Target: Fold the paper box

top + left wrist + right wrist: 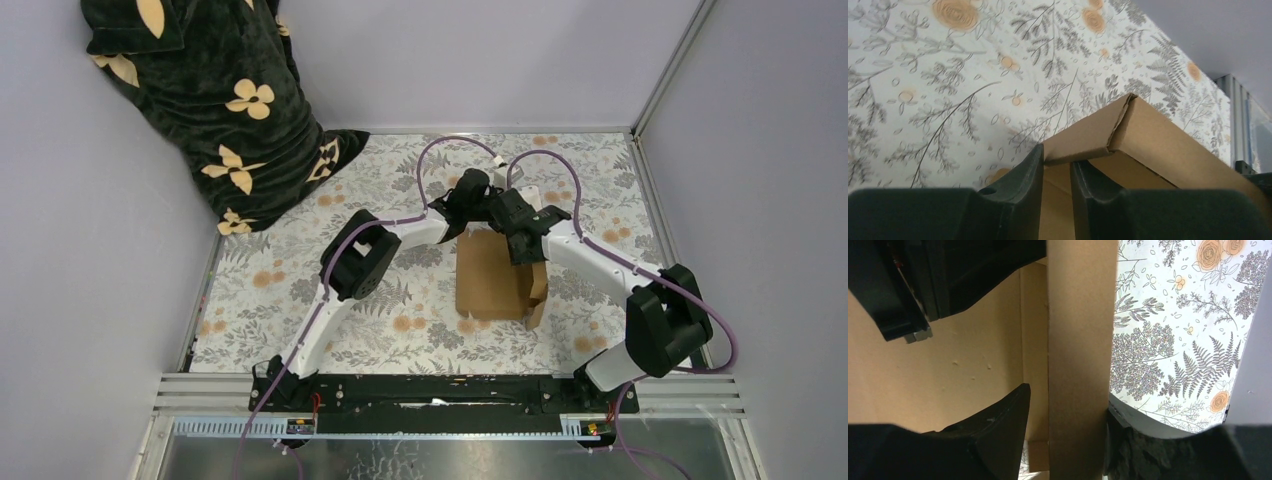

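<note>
Seen from above, a dark flowered blanket [215, 100] filled the upper left, and the paper box [492, 275] lay at centre on the floral table [250, 290]. The wrist views showed the grips. At bottom centre, the left gripper [1056, 167] pinched a cardboard edge. The right gripper [1068, 435] straddled an upright wall, its fingers [993, 435] apart.

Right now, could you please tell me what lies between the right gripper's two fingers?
A cardboard wall of the paper box stands inside the right gripper; the right wrist view shows it.
</note>
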You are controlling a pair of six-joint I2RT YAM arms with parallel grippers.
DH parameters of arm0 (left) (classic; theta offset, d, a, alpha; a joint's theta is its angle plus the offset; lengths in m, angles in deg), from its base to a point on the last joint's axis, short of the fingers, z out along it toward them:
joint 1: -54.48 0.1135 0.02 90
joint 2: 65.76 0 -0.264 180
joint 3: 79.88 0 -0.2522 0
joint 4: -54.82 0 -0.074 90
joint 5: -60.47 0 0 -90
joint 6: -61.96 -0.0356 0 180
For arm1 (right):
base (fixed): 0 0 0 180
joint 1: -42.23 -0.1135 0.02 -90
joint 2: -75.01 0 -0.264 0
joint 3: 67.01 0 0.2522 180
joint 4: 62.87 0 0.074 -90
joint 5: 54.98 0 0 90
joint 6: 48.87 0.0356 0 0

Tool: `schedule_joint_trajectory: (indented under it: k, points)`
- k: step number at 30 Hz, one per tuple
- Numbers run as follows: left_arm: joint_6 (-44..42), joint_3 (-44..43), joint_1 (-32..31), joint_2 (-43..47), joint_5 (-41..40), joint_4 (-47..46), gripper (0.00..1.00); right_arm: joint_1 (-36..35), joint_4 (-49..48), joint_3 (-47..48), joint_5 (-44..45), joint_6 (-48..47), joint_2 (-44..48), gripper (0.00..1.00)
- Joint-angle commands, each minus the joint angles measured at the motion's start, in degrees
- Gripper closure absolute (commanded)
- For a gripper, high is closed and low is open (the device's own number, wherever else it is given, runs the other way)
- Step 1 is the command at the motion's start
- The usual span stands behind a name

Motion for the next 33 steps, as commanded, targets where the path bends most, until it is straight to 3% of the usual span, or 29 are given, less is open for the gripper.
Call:
schedule_joint_trajectory:
  k: [1, 10, 19, 23, 26, 29, 33]
  points:
    - [-4.1, 3.8, -0.4, 3.1, -3.9, 9.2, 0.70, -0.5, -0.4, 1.0, -2.4, 2.0, 4.3, 0.42]
    - [-9.0, 5.4, -0.8, 8.0, -8.7, 19.6, 0.70, -0.4, -1.7, 0.5, -3.7, 3.3, 9.9, 0.39]
    - [-9.4, 6.8, 0.9, 9.8, -7.5, 17.3, 0.70, 0.2, -3.6, -1.8, -2.7, 2.6, 8.8, 0.41]
    - [-6.5, 8.6, 5.5, 11.5, -2.9, 12.1, 0.69, 0.2, -2.2, -0.6, -0.9, 2.0, 7.3, 0.56]
    - [-6.6, 3.3, 7.5, 9.0, -1.2, 13.9, 0.68, 0.2, -0.3, 1.1, 1.0, 1.6, 5.9, 0.67]
    - [-5.4, -3.3, 8.6, 4.6, 1.7, 14.5, 0.68, 0.2, 1.3, 2.7, 2.9, 1.2, 4.3, 0.70]
    - [1.3, -9.4, 9.7, -1.7, 7.5, 7.5, 0.67, 0.1, 3.1, 3.9, 4.6, 0.9, 2.9, 0.74]
